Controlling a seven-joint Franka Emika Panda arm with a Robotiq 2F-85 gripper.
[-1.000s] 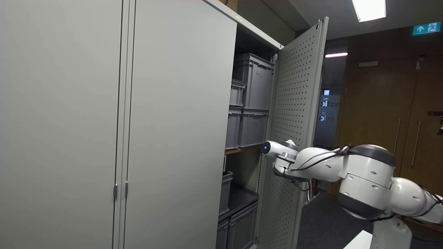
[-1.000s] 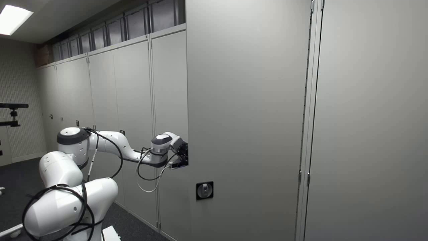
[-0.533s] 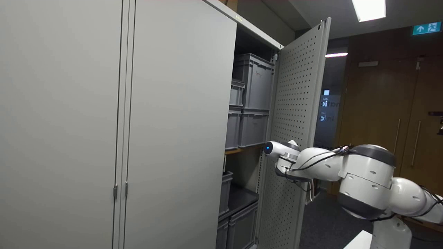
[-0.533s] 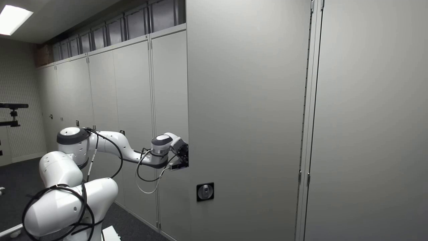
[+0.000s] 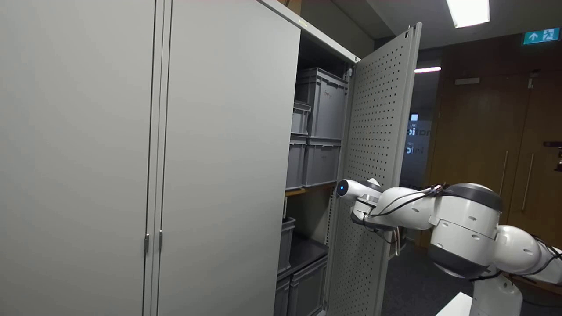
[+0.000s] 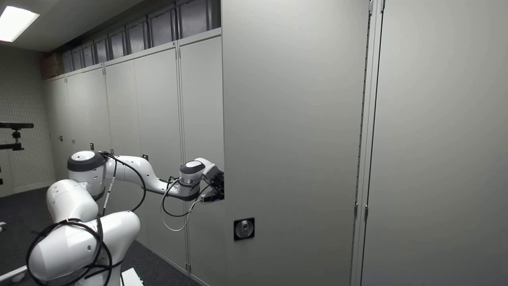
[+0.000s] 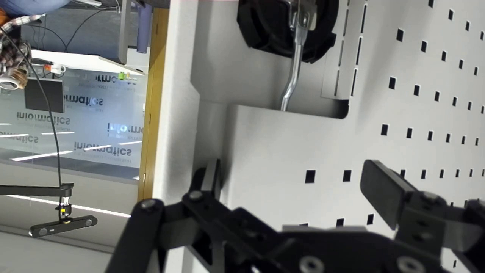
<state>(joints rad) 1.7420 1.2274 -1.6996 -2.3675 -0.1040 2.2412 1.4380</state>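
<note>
Cabinet door (image 5: 380, 116) had swung a touch wider over the last second, end of the arm (image 5: 467, 219) shifting along with it in both exterior views. Gripper (image 7: 291, 178) faced the door's inner, hole-punched side; fingers (image 7: 382, 193) stood wide apart, door panel right in front of them. One finger sat just beside the folded edge (image 7: 176, 129); couldn't tell if touching. Black lock (image 7: 276, 30) and metal rod (image 7: 296, 57) showed beyond the fingertips, between the two. Gray bins (image 5: 325, 162) stood well apart from the fingers. Camera (image 7: 62, 226) was left of the fingers in the wrist view.
</note>
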